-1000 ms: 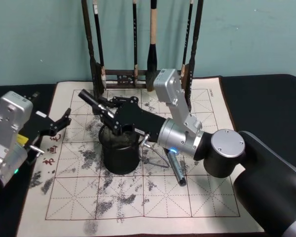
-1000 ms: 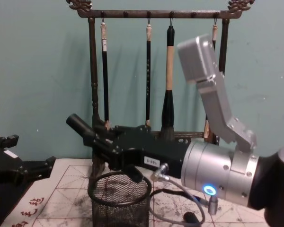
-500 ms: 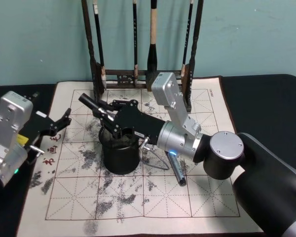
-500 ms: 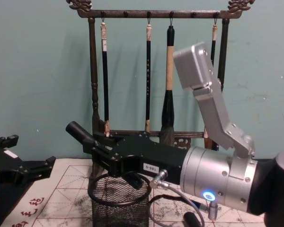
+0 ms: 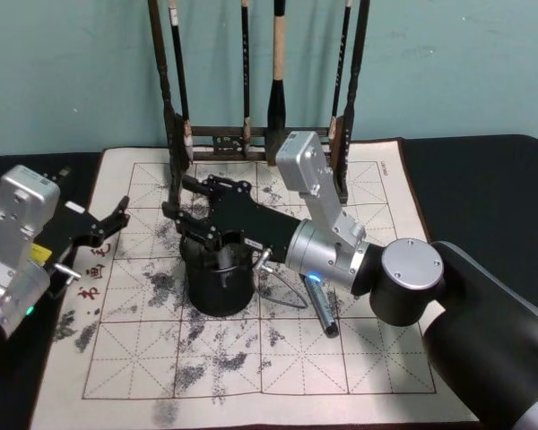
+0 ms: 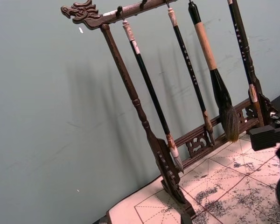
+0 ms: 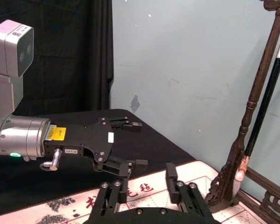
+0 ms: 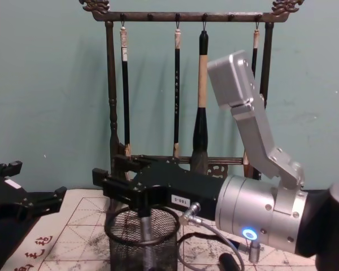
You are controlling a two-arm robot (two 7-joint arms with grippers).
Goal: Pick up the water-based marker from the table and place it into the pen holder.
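We see the right gripper (image 7: 143, 184) with its jaws spread and nothing between them, just above the rim of the pen holder (image 8: 123, 248). The marker (image 8: 146, 237) stands inside the holder, its grey shaft visible through the mesh. The holder sits on an ink-stained mat (image 5: 341, 376), in front of a wooden brush rack (image 8: 110, 84). The left gripper (image 5: 118, 218) rests over the mat's left edge, jaws parted and empty.

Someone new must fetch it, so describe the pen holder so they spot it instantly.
Find the ink-stained grid mat in front of the tall wooden brush rack. On it, beneath the right tool, stands the pen holder: the only short, wide black wire-mesh cup, unlike the hanging brushes.
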